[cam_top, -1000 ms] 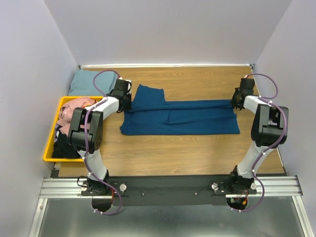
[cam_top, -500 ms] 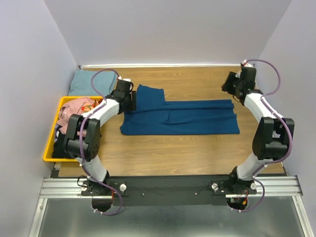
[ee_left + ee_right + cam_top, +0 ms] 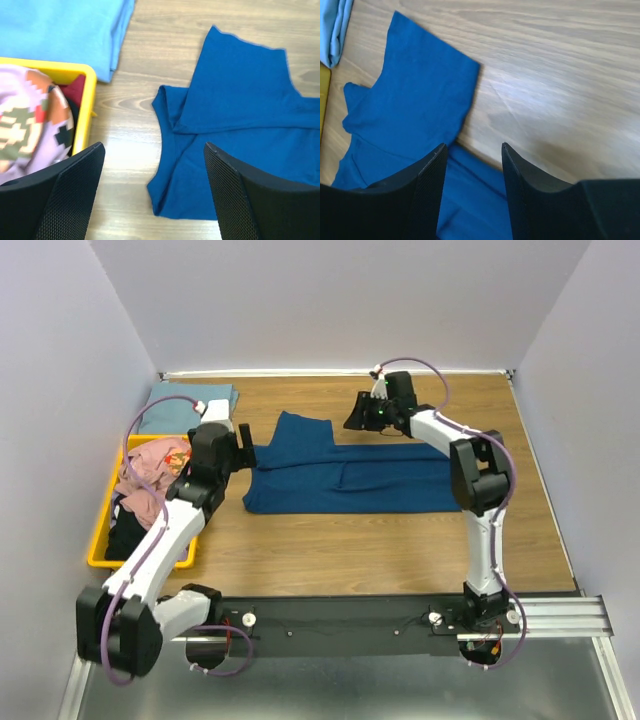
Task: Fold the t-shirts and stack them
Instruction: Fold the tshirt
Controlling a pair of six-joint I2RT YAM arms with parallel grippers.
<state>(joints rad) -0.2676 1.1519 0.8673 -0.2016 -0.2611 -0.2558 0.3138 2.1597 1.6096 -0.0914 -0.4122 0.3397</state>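
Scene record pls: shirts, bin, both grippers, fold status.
blue shirt: flat on table, folded to a long strip, sleeve sticking out at left end
pale shirt: folded, far left corner, beyond bin
bin: yellow, left edge; holds crumpled pink shirt and black shirt
left gripper: open, empty, over blue shirt's left end
right gripper: open, empty, by the sleeve
status: one folded, one mid-fold, rest in bin

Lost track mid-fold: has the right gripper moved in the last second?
Yes. The right gripper has swung from the blue t-shirt's right end, leftward in the top view, to its far edge near the sleeve.
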